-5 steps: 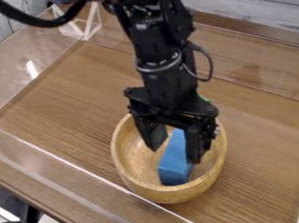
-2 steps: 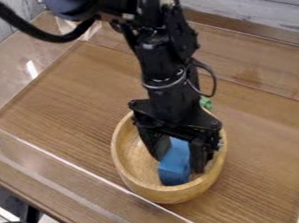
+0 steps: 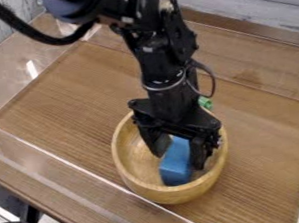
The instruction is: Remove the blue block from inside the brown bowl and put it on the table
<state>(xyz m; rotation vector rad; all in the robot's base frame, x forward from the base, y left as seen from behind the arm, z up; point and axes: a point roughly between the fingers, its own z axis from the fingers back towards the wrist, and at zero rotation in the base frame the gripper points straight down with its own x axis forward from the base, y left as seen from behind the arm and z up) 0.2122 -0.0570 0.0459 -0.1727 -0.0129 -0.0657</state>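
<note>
- The bowl (image 3: 136, 180) sits on the counter (image 3: 71, 102), toward its near right part.
- The block (image 3: 178, 163) lies inside the bowl.
- The hand (image 3: 180, 149) hangs in the bowl, fingers either side of the block.

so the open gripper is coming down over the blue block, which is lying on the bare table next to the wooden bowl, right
Not quite. The blue block is inside the wooden bowl, not on the bare table beside it. The camera view shows it within the rim. The rest holds: the gripper is open, its fingers on either side of the block.
</note>
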